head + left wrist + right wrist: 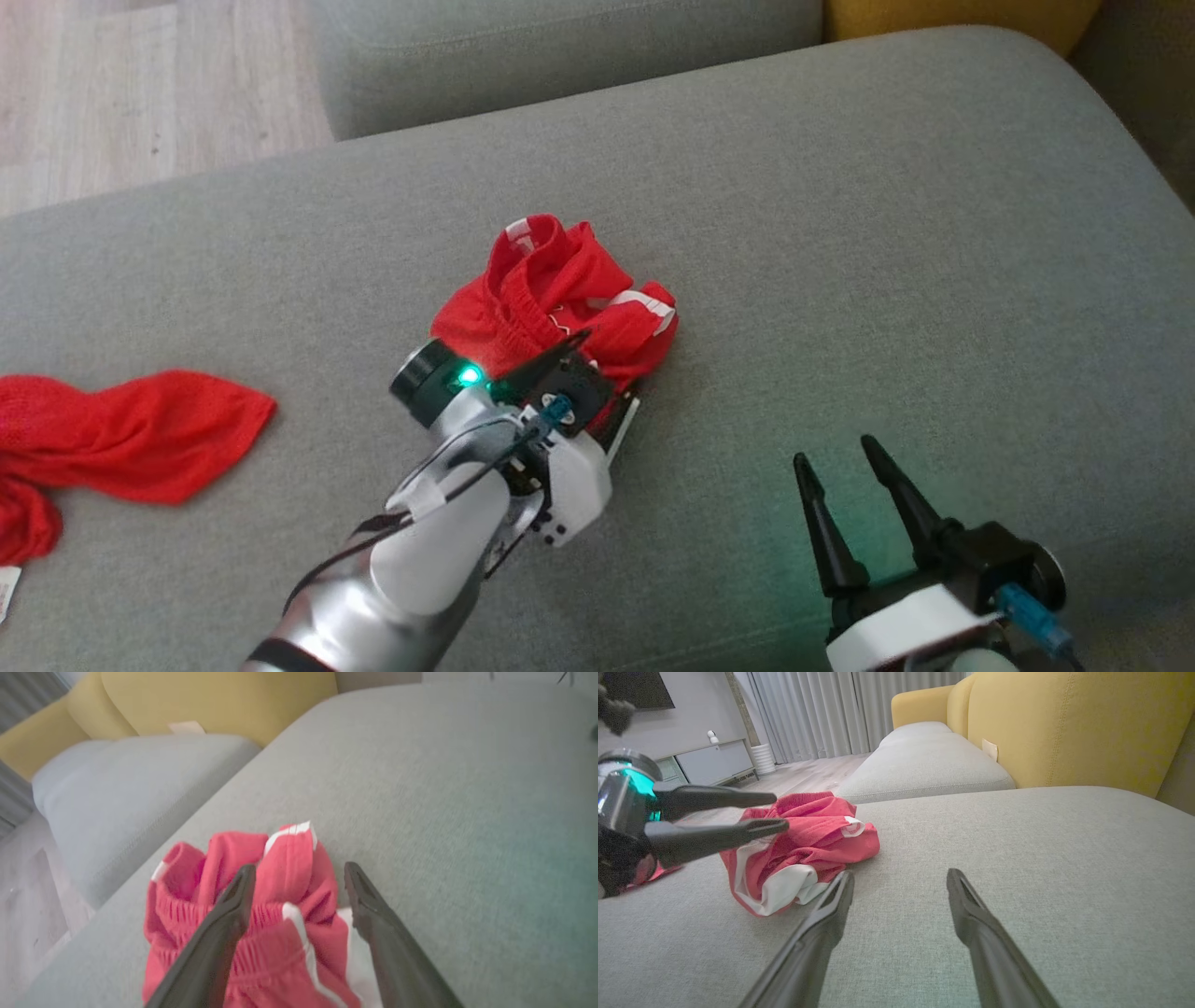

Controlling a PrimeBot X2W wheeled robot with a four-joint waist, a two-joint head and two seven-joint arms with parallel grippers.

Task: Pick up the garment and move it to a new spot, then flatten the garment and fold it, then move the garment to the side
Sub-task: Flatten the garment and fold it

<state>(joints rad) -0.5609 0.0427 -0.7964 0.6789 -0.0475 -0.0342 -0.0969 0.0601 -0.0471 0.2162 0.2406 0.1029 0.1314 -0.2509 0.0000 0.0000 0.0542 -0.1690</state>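
- Two dark fingers (224,924) of the left gripper (299,877) stand spread apart, one on each side of the top folds of the red shorts (551,289). Nothing is pinched between them, and I cannot tell whether they touch the cloth.
- Both fingers of the right gripper (834,450) are spread as well, holding nothing, above bare fabric toward the front right of the seat, well apart from the shorts.
- The shorts, red with white trim, lie crumpled in a heap near the middle of the grey sofa seat (887,233).
- Another red cloth (140,429) lies rumpled at the seat's left edge, well apart from the heap.
- Past the seat's far edge are a second grey seat (924,760), a yellow backrest (1064,728), a wooden floor (112,84), pale curtains (822,709) and a low grey cabinet (710,760).
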